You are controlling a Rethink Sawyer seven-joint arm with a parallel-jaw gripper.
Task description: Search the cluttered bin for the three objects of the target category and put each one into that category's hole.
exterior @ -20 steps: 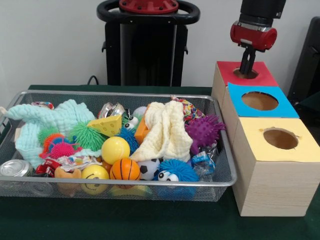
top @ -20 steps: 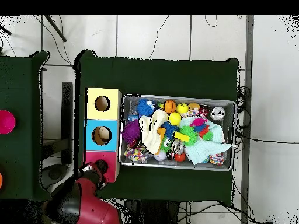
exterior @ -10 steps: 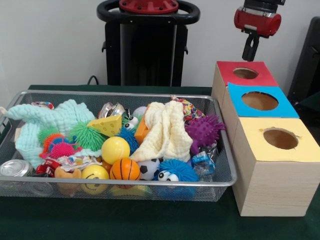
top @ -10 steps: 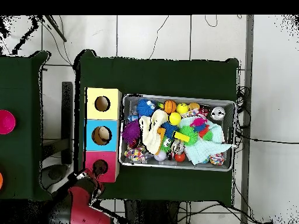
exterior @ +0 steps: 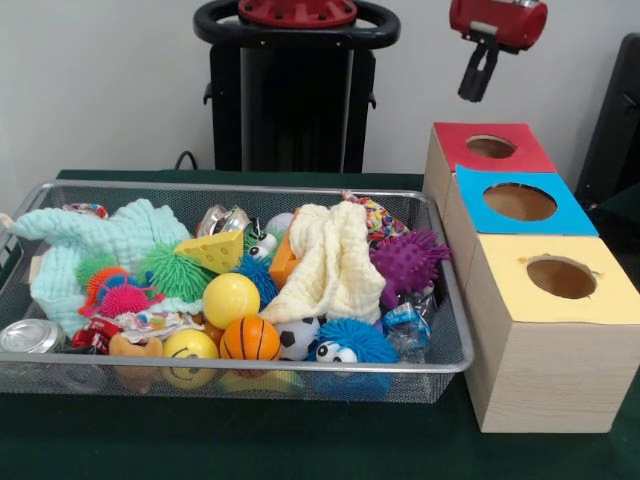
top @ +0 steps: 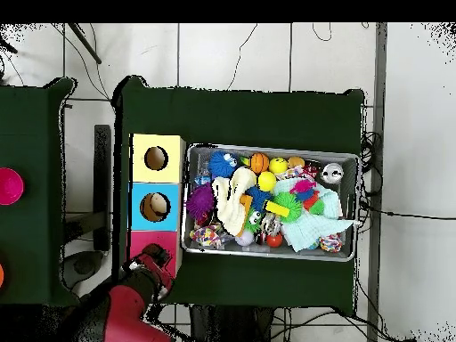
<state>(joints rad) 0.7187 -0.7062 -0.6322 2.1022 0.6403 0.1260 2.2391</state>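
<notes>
Red wrist section of my arm (exterior: 498, 20) is up at the top edge in the front view. Gripper (exterior: 478, 75) hangs high above the table, roughly over the red-topped box (exterior: 490, 148), clear of its hole. Fingers look pressed together with nothing between them, so I read it as closed and empty. Overhead, the arm covers part of the red box, gripper (top: 157, 264) near its edge.

Three boxes stand in a row beside the wire bin (exterior: 452, 330): red top, blue top (exterior: 520, 202), yellow top (exterior: 560, 278), one round hole each.

Bin is packed: yellow ball (exterior: 230, 299), basketball (exterior: 250, 339), soccer ball (exterior: 297, 339), smiley ball (exterior: 190, 346), purple spiky ball (exterior: 408, 262), blue fuzzy toy with eyes (exterior: 350, 343), cheese wedge (exterior: 213, 252), cream cloth (exterior: 330, 262), mint cloth (exterior: 100, 240), crushed can (exterior: 28, 336) at the near corner. Can't tell which category is the target.
</notes>
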